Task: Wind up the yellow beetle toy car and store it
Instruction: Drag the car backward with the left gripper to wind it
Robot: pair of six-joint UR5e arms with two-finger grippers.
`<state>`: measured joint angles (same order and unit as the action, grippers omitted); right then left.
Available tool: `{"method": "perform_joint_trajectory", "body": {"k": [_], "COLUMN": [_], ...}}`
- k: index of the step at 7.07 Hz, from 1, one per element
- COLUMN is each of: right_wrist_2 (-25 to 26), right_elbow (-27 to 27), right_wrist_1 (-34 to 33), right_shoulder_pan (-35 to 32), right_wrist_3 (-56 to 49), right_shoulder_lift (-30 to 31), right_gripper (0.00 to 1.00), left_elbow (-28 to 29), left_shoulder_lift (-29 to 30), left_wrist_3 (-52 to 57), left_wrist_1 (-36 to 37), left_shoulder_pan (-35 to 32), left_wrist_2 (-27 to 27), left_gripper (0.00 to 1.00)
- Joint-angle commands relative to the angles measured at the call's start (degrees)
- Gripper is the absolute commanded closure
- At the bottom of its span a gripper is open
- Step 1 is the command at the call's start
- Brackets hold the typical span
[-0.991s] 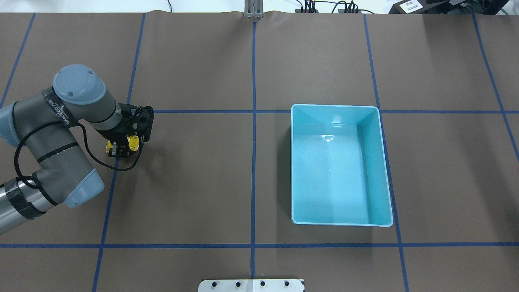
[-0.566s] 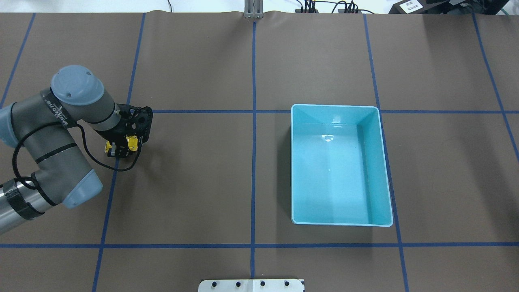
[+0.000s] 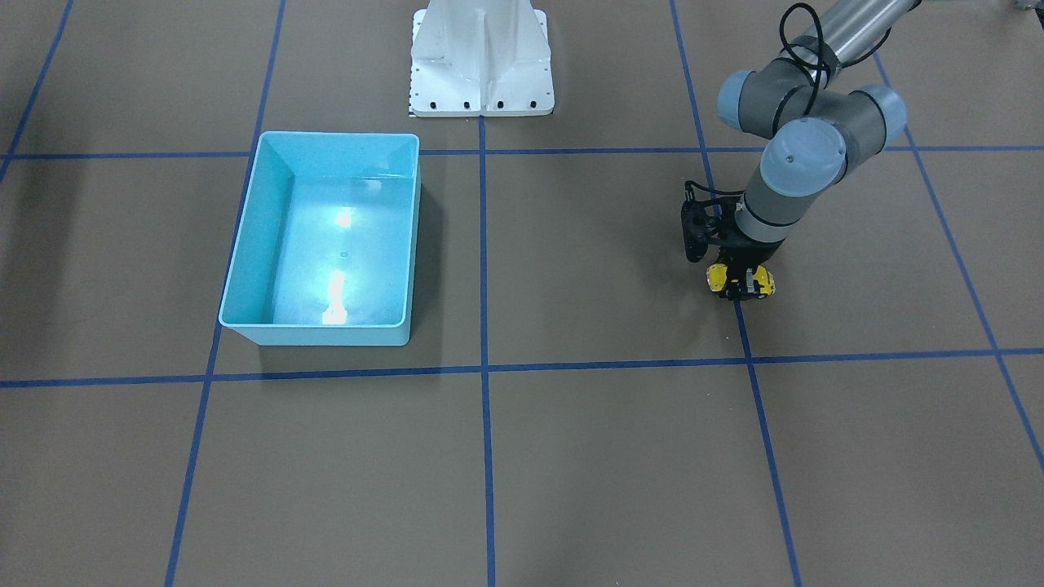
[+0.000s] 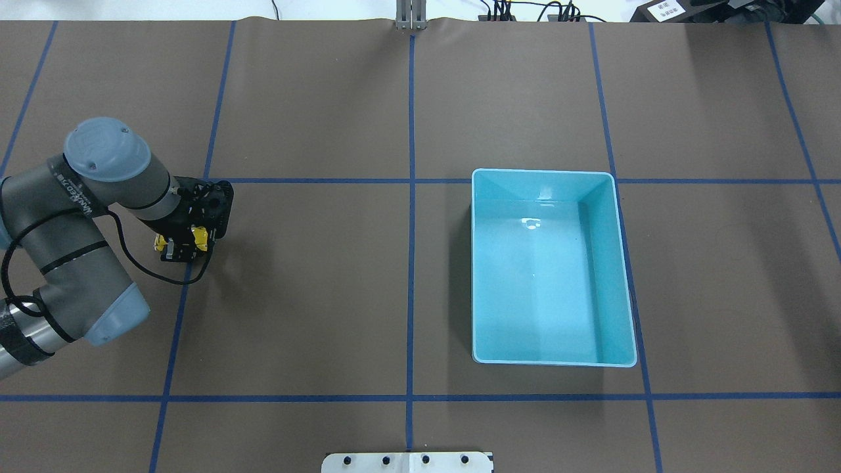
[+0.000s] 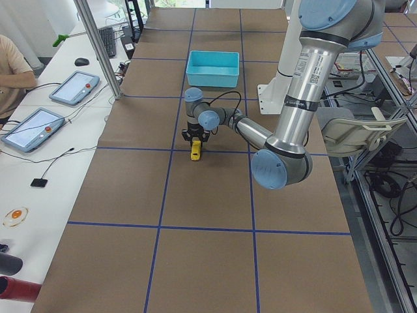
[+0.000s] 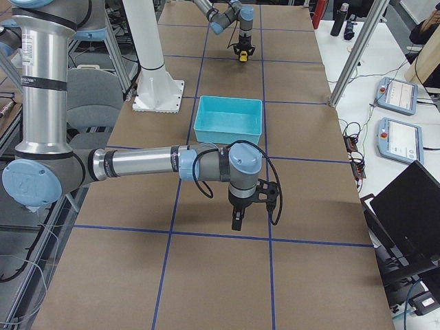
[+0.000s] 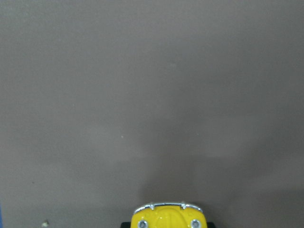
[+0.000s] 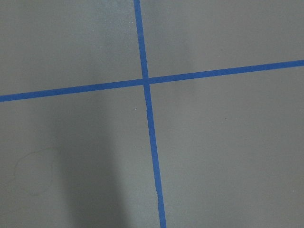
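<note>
Left gripper [image 4: 179,246] clamped on yellow beetle toy car [image 4: 199,235]. Only left wrist view shows its chrome bumper. Right gripper [image 6: 237,221] appears only in right side view; cannot tell jaw opening.

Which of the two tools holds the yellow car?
The left tool, closed around the yellow beetle toy car; the right tool hangs far from it.

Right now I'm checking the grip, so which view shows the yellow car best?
Exterior front-facing: both ends of the car show either side of the left pincer. Left wrist shows only its chrome-trimmed end at the frame's bottom. Overhead hides most of it under the pincer. Side views show a yellow speck; right wrist, nothing.
</note>
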<state>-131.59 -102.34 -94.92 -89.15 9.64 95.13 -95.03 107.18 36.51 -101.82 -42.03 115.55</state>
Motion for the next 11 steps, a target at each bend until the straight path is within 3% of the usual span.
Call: {"method": "perform_joint_trajectory", "body": {"k": [1, 11], "right_wrist_2": [-0.7, -1.4], "right_elbow": [-0.7, -0.6], "right_wrist_1": [-0.1, -0.2], "right_shoulder_pan": [-0.1, 0.0], "right_wrist_3": [-0.1, -0.1], "right_shoulder_lift": [0.0, 0.1], "right_gripper": [0.0, 0.0], "left_elbow": [-0.3, -0.2], "left_shoulder_lift": [-1.4, -6.2], "left_wrist_3": [0.2, 0.4], "left_wrist_1": [-0.7, -7.5], "left_shoulder_pan": [-0.1, -1.9], "left_wrist_2": [0.0, 0.6], "left_gripper": [1.0, 1.0]}}
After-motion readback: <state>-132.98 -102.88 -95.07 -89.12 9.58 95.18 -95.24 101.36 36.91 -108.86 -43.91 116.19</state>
